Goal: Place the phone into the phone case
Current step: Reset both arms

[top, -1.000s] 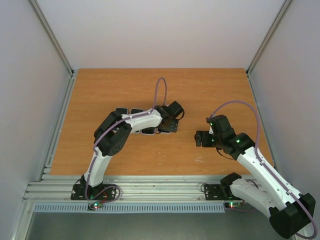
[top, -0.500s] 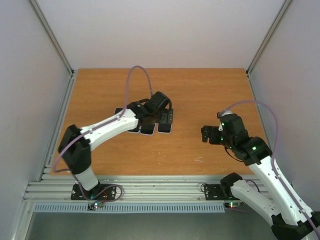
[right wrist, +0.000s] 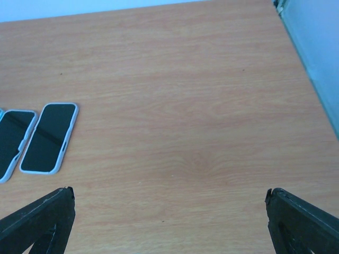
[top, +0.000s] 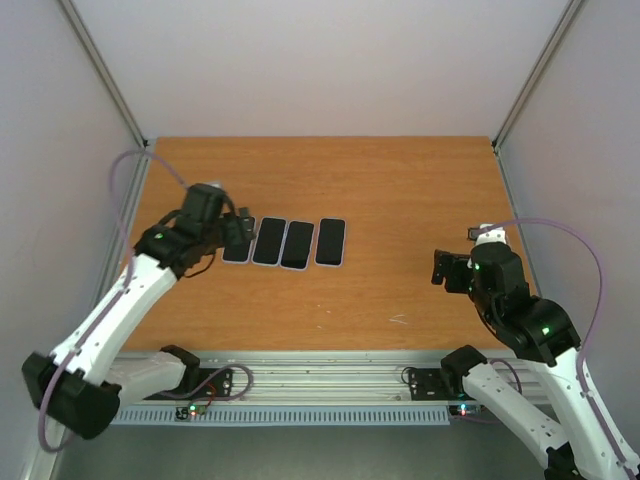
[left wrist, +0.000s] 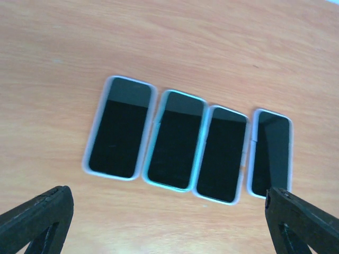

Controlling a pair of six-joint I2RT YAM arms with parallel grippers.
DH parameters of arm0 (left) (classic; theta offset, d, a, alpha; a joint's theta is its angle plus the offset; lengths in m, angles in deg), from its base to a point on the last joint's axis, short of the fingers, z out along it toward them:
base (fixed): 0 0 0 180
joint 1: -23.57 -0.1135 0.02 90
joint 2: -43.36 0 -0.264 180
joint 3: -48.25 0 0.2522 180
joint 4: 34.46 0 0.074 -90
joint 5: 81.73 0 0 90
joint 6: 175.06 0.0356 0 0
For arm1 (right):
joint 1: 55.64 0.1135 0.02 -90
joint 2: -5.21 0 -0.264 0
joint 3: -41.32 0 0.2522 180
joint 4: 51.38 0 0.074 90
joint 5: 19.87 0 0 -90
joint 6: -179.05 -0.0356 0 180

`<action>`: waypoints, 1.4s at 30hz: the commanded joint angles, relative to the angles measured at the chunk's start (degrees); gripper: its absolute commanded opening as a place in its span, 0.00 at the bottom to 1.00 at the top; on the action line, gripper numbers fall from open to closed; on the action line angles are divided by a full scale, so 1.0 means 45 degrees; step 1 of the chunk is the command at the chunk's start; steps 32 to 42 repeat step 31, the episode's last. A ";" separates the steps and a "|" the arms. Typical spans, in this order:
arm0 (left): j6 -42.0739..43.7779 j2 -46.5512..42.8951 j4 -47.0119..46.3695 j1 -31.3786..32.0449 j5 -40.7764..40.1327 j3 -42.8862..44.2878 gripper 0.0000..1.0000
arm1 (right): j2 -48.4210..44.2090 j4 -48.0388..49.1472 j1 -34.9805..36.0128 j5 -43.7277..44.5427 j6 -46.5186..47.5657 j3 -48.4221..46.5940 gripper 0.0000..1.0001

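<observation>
Four phones (top: 298,244) lie face up in a close row on the wooden table (top: 420,190), left of its centre, with their long sides next to each other. Each has a black, unlit screen and sits inside a thin pale case (left wrist: 131,79) whose rim frames it all round. In the left wrist view, the first phone (left wrist: 121,127) from the left has a whitish-lavender rim. The second phone (left wrist: 177,139) and third phone (left wrist: 222,153) have light blue rims and lie just beside each other, and the fourth phone (left wrist: 271,153) has a whitish rim again. The row runs slightly askew. The left gripper (top: 238,232) hangs over the left end of the row and partly covers the first phone in the top view, its fingers spread wide with nothing between them. The right gripper (top: 447,270) hovers well apart to the right over bare wood, likewise spread wide and empty.
</observation>
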 commanded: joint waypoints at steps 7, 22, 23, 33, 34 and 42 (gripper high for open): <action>0.1977 -0.4099 0.2197 -0.3328 -0.0768 -0.0930 0.99 | -0.0482 0.0032 -0.0060 0.2014 -0.0040 0.0573 0.98; 0.3350 -0.6485 0.0777 -0.3333 -0.2606 -0.2671 0.99 | -0.0683 0.0587 -0.0050 0.1541 0.0697 0.0940 0.98; 0.3343 -0.6421 0.0831 -0.3334 -0.2557 -0.2660 0.99 | -0.0702 0.0578 -0.0057 0.1540 0.0700 0.0936 0.99; 0.3359 -0.6418 0.0745 -0.3331 -0.2294 -0.2763 0.99 | -0.0745 0.0399 -0.0052 0.1719 0.0577 0.0828 0.98; 0.3359 -0.6418 0.0745 -0.3331 -0.2294 -0.2763 0.99 | -0.0745 0.0399 -0.0052 0.1719 0.0577 0.0828 0.98; 0.3359 -0.6418 0.0745 -0.3331 -0.2294 -0.2763 0.99 | -0.0745 0.0399 -0.0052 0.1719 0.0577 0.0828 0.98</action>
